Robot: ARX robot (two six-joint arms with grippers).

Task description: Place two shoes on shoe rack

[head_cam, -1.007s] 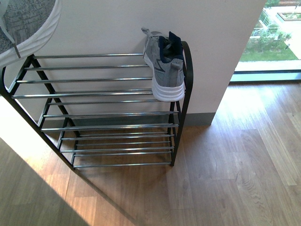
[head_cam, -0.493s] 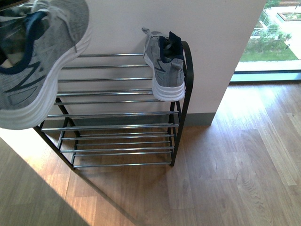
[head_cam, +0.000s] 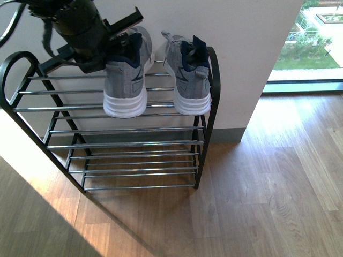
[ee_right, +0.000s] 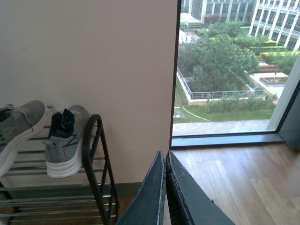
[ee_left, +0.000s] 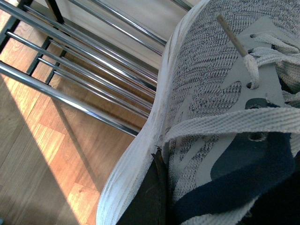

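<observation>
The left gripper [head_cam: 119,45] is clamped on the second grey sneaker [head_cam: 126,80] at its navy collar. One finger presses outside against the white sole wall, and the other is probably inside, hard to tell. The shoe hangs right above the top tier of the shoe rack [head_cam: 215,80], just beside its mate [head_cam: 187,80]. It looks light with a squishy knit upper, so the firmer collar-and-sole edge seems the sensible hold. The right gripper [ee_right: 165,187] is pinched closed on nothing.
</observation>
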